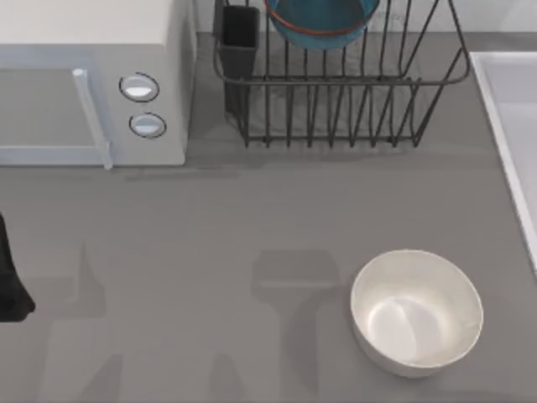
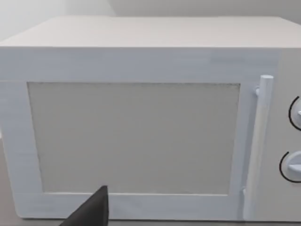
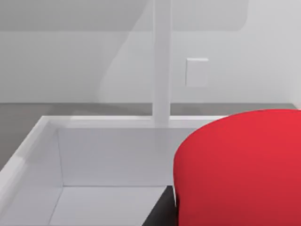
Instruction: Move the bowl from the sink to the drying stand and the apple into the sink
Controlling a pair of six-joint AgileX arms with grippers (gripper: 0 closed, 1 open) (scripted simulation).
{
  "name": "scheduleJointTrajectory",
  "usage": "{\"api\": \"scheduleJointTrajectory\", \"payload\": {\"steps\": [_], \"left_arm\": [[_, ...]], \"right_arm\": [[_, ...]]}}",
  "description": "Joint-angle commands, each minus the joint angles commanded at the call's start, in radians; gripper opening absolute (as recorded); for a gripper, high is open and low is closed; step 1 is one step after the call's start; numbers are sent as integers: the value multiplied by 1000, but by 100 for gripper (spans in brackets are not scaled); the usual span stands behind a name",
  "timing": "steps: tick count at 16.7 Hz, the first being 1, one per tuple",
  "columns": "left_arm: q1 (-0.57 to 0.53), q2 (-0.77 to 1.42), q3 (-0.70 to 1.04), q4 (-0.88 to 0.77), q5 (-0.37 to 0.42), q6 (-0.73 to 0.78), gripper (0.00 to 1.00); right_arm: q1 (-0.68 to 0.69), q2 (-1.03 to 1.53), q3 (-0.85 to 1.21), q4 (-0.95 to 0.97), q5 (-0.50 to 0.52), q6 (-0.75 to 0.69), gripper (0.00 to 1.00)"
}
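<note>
Biggest thing on the table is the microwave (image 1: 92,84), sitting far left, and the left wrist camera stares straight at its door because the left arm (image 1: 10,281) is parked at the left edge with nothing to do; whether its fingers are spread or pressed together I cannot tell. Over at the right edge lies the sink (image 1: 512,126), pale basin, raised rim. At the far middle stands the drying stand (image 1: 336,92), and the bowl (image 1: 319,25) already sits up in its bars, so by my reading that half of the job is done. Near right, a white bowl (image 1: 417,312) rests idle on the grey table (image 1: 210,252). Smallest of all, the apple (image 3: 240,169): it looms red and close in the right wrist view, with the sink's open basin just beyond, which suggests it is being carried in for the drop. The right gripper's fingers I cannot make out.
</note>
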Motion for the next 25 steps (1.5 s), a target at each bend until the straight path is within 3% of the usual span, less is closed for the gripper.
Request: {"api": "scheduleJointTrajectory", "payload": {"steps": [8, 19, 25], "left_arm": [[0, 0, 0, 0, 0, 0, 100], [0, 0, 0, 0, 0, 0, 100], [0, 0, 0, 0, 0, 0, 100]], "right_arm": [[0, 0, 0, 0, 0, 0, 98], [2, -8, 0, -6, 3, 0, 100], [63, -266, -50, -210, 70, -5, 100]]}}
